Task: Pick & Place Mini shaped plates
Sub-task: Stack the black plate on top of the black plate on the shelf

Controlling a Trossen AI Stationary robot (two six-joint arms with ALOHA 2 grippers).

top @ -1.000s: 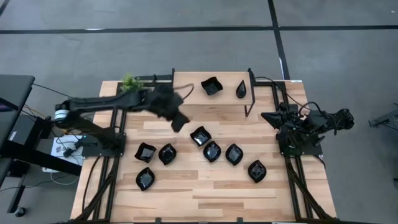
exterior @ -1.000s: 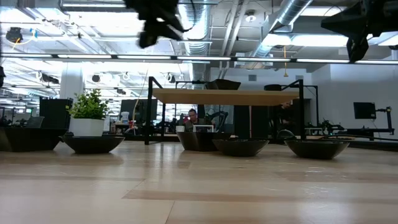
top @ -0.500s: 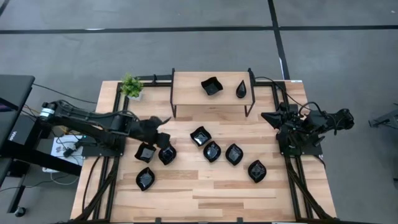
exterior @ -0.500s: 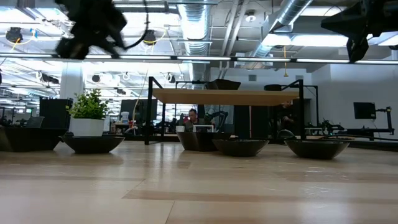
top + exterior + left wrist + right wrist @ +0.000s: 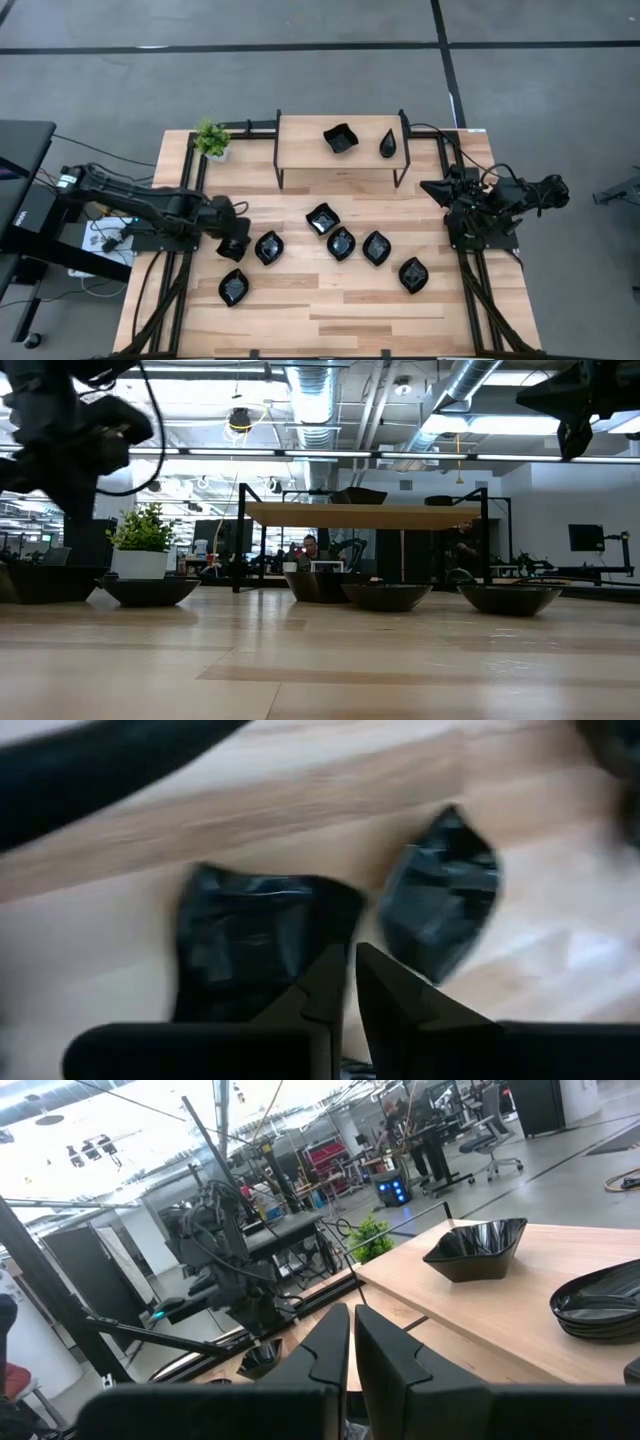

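A small green potted plant (image 5: 211,138) stood on the wooden counter (image 5: 330,300), beside a raised wooden shelf (image 5: 300,150).

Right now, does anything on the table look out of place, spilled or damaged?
Nothing stands out. The black plates lie flat and apart on the table, a square one and a stack of more on the shelf; the plant stands upright. The left hand is in the air above one plate.

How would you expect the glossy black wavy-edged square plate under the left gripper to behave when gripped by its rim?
The wavy-edged square plate looks rigid, so it probably won't flex. Its glossy surface suggests the left gripper could slip. Shallow and broad, it seems likelier to slide than tip.
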